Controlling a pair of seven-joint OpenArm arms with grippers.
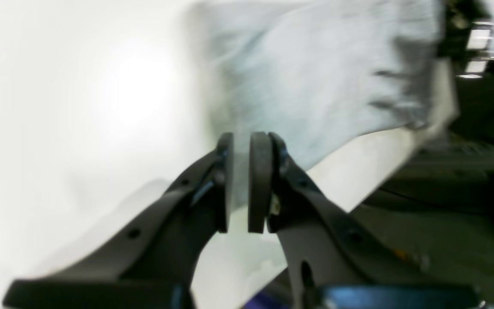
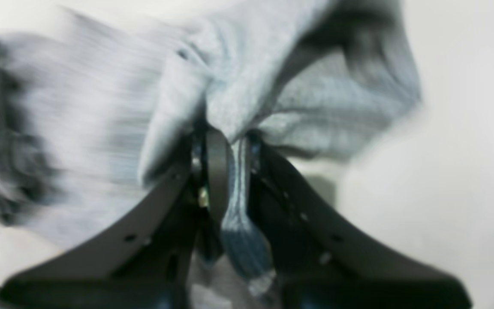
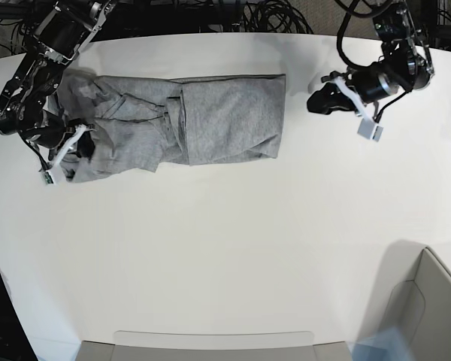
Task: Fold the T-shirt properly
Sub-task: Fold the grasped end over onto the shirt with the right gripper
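Right end effector (image 2: pixel 230 171) clamped on T-shirt (image 3: pixel 188 124) edge; left end effector (image 1: pixel 242 182) slightly parted — empty

The right end effector (image 2: pixel 230 171) is clamped on cloth, while the left end effector (image 1: pixel 241 182) hangs narrowly parted.

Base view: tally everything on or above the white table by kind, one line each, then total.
Grey T-shirts: 1
Robot grippers: 2, the left gripper off the cloth, and the right gripper pinching the shirt's edge
White tables: 1
Total: 4
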